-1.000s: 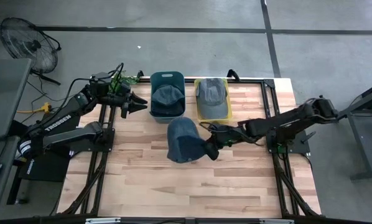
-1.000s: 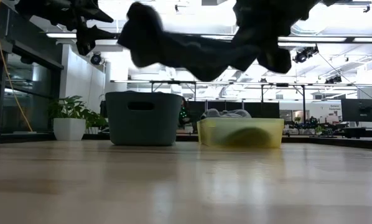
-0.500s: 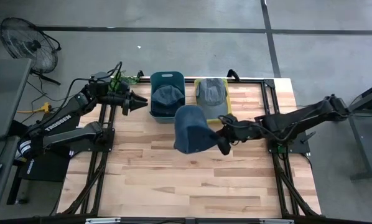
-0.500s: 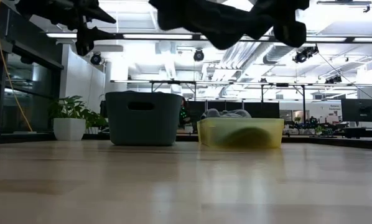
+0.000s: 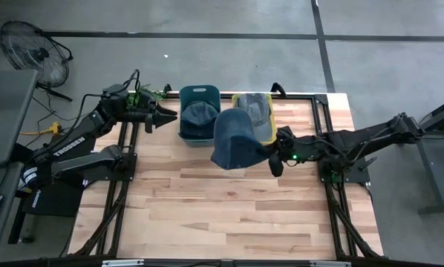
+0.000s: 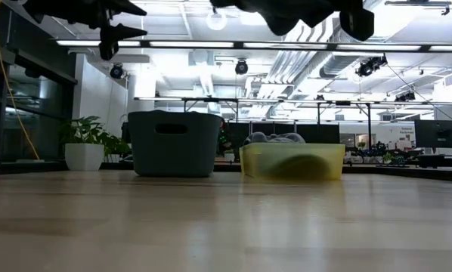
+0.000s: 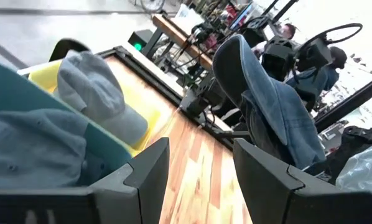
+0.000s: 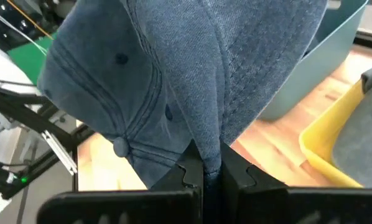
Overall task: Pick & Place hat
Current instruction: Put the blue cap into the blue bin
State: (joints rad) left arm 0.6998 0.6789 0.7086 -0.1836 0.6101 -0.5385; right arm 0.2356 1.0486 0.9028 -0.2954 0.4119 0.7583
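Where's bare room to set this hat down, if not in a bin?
The wooden table is bare across its whole near half, in front of the two bins. The back edge is crowded: teal bin and yellow bin each hold a cap, with the right gripper carrying the denim hat over them and the left gripper beside the teal bin.

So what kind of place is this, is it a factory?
Probably a robot lab or workshop, not a factory. Two robot arms are mounted at a wooden table on a concrete floor, a floor fan stands nearby, and the low view shows rows of desks with monitors under bright ceiling lights.
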